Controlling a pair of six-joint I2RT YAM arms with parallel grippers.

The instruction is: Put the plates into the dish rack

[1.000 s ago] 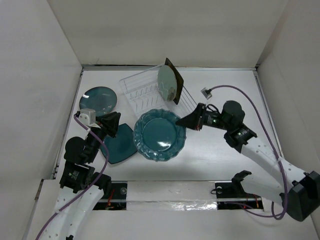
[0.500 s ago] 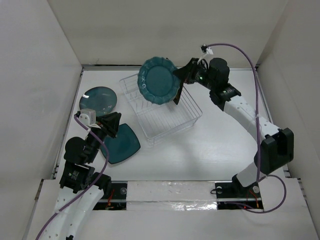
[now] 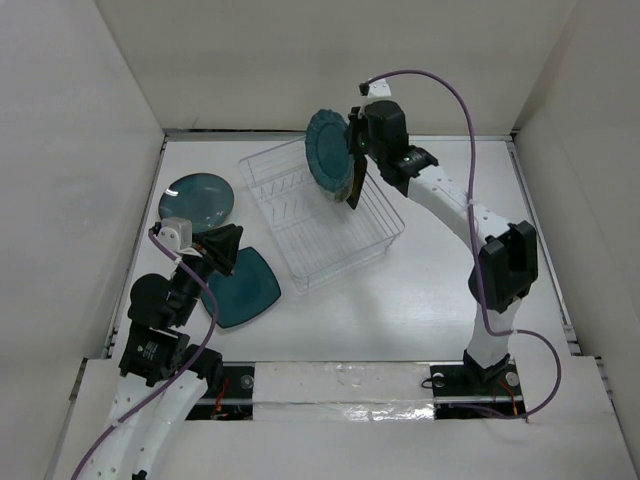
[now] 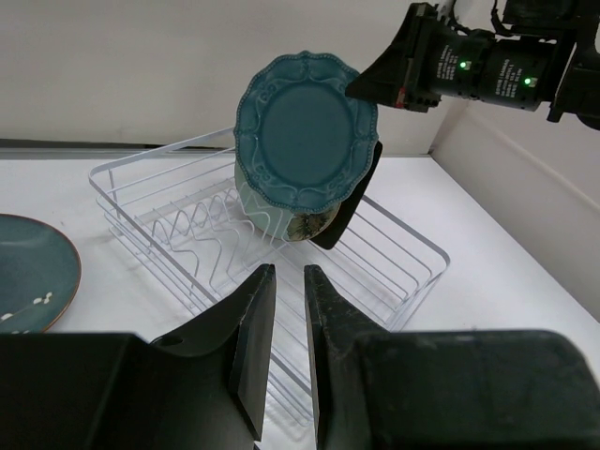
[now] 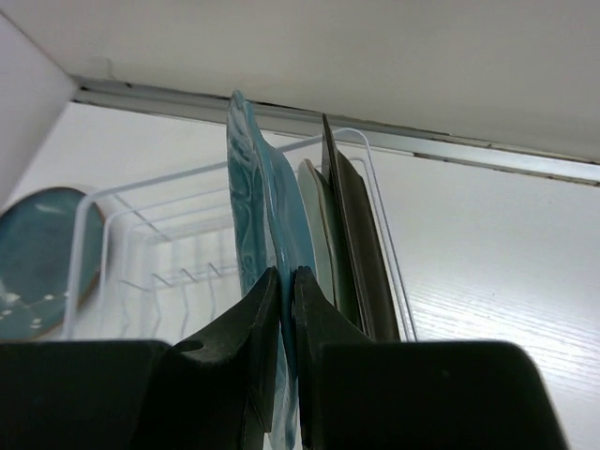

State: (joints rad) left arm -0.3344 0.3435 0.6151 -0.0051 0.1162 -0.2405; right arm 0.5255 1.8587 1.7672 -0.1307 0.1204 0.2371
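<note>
A plain round dark teal plate lies flat near the left edge of the white surface. Just nearer than it hovers the left gripper, its jaws drawn close with only a narrow slit between them, holding nothing. Partly under that gripper, a square dark teal plate lies flat towards the near left corner.

The clear wire-frame dish rack sits at an angle in the far middle of the surface. In its far right part two plates stand on edge among the tines: a small pale green round plate and, on its right, a black-rimmed rectangular plate.

The right gripper reaches in from the far right, its jaws pinching the rim of a scalloped round dark teal plate. This plate is upright, over the rack and just left of the pale green one. Whether its lower edge touches the tines cannot be told.
</note>
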